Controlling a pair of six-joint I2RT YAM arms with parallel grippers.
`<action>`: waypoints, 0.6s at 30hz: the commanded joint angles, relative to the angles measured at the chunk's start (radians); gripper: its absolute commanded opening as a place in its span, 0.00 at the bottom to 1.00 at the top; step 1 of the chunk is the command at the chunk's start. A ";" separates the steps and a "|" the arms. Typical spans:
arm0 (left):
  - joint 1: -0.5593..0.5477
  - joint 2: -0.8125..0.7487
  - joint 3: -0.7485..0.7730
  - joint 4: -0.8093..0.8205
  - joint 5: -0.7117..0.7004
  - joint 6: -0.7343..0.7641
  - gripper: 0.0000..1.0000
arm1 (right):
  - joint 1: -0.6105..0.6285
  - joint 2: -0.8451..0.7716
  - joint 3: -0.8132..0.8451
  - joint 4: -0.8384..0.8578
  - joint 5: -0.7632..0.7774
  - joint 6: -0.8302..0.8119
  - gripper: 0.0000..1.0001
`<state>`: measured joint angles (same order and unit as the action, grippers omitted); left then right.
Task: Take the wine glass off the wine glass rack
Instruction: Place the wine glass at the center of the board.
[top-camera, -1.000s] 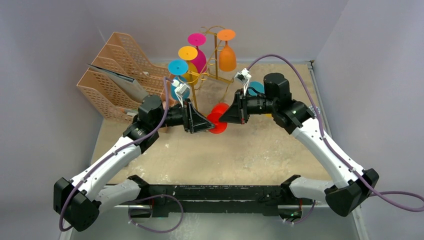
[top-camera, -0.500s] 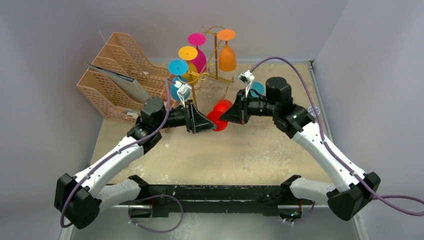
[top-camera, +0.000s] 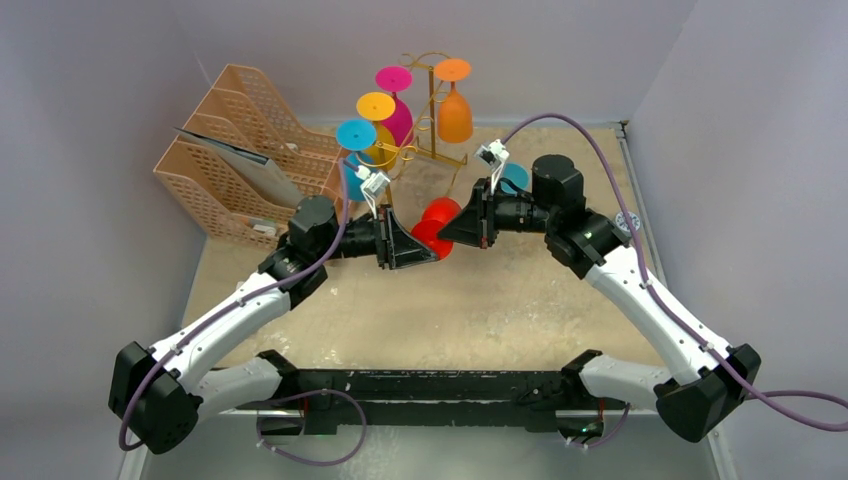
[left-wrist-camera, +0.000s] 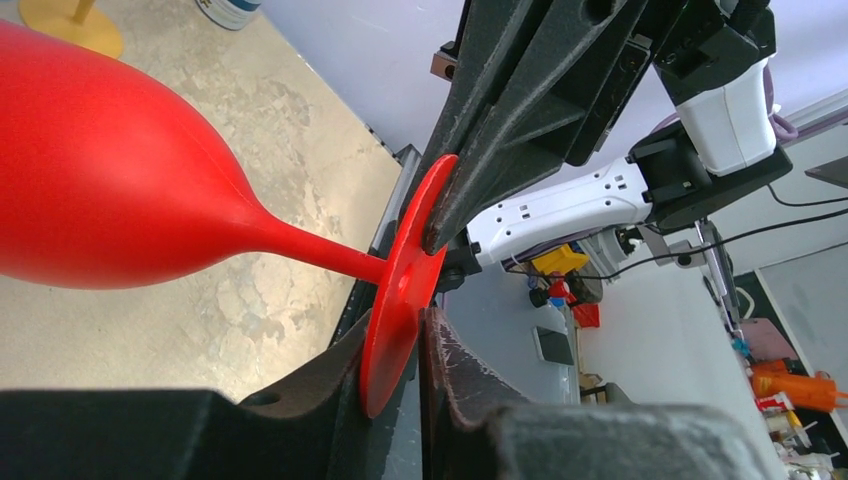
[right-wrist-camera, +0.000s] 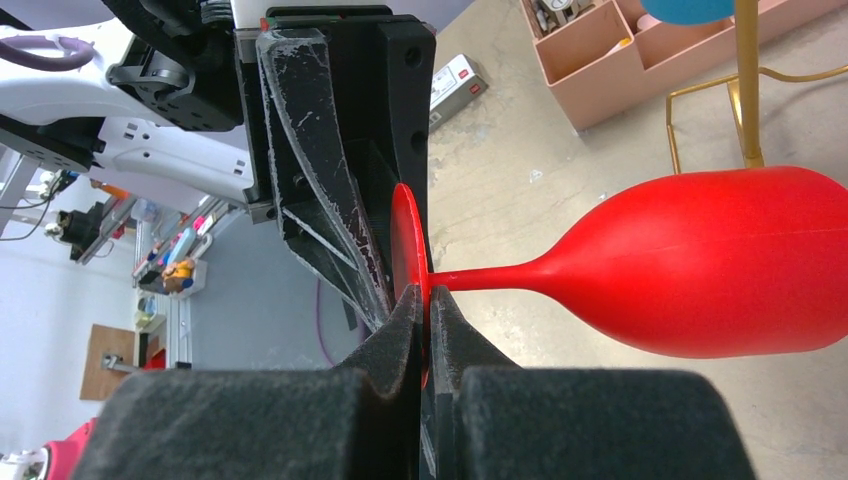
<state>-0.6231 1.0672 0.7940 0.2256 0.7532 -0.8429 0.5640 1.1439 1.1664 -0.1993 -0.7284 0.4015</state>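
Observation:
A red wine glass (top-camera: 441, 217) lies on its side in the air between my two grippers, off the gold wire rack (top-camera: 436, 100) behind it. My right gripper (right-wrist-camera: 428, 322) is shut on the rim of the glass's round foot (right-wrist-camera: 405, 235), with the bowl (right-wrist-camera: 720, 262) pointing towards the rack. My left gripper (left-wrist-camera: 408, 352) has its jaws around the same foot (left-wrist-camera: 405, 268) from the opposite side. One finger touches the disc and a thin gap shows at the other. In the top view the left gripper (top-camera: 424, 250) and the right gripper (top-camera: 450, 233) meet tip to tip.
Orange (top-camera: 455, 115), pink (top-camera: 399, 118), yellow (top-camera: 378, 135) and cyan (top-camera: 352, 140) glasses hang on the rack. A peach lattice file organizer (top-camera: 240, 150) stands at the back left. A teal object (top-camera: 514, 177) sits behind my right wrist. Walls close the back and sides.
My left gripper has moved right and closed in around the foot of the red glass. The right gripper has held the glass almost still.

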 joint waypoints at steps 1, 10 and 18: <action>-0.007 -0.031 0.010 0.018 -0.010 0.030 0.16 | 0.004 -0.018 -0.001 0.046 -0.018 -0.001 0.00; -0.007 -0.047 0.007 0.021 -0.029 0.036 0.16 | 0.004 -0.019 0.004 0.015 -0.027 -0.020 0.00; -0.007 -0.056 -0.022 0.087 -0.057 0.004 0.13 | 0.004 -0.023 -0.001 0.009 -0.012 -0.023 0.00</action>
<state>-0.6243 1.0332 0.7849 0.2283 0.7132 -0.8284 0.5640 1.1427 1.1664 -0.1970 -0.7467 0.3996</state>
